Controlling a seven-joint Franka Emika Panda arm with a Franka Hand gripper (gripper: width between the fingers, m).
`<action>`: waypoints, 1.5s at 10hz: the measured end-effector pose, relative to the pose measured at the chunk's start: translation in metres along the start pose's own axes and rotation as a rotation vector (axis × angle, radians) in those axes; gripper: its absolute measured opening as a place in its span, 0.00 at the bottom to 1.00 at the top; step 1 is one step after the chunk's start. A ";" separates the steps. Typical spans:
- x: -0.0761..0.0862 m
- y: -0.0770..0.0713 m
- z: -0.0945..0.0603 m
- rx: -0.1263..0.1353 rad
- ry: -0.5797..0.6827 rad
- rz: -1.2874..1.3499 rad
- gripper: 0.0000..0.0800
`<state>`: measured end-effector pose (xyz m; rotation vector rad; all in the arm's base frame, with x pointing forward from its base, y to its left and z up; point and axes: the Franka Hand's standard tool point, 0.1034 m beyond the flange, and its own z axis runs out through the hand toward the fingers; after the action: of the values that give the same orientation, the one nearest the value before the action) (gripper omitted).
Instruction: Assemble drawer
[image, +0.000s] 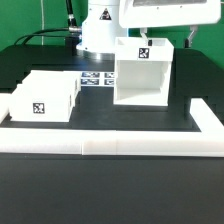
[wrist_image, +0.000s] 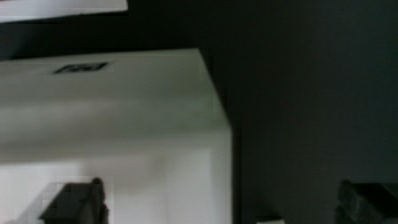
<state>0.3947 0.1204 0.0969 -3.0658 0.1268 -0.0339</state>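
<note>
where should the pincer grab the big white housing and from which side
Probably a side wall at its upper rim, coming straight down. The housing stands upright and looks far wider than the open pincer spans, so only a thin wall edge would likely fit between the fingers. The side away from the two trays leaves more room.

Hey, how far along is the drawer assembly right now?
Nothing is joined yet. The housing stands empty; both trays sit apart on the exterior view's left. The gripper is open above a white tagged part, holding nothing. Left: inserting both trays.
</note>
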 end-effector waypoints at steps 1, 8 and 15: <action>0.000 -0.001 0.001 0.001 0.003 0.000 0.81; 0.001 0.000 0.001 0.001 0.004 0.004 0.05; 0.001 0.000 0.001 0.002 0.004 0.004 0.05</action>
<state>0.3962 0.1205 0.0961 -3.0640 0.1336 -0.0402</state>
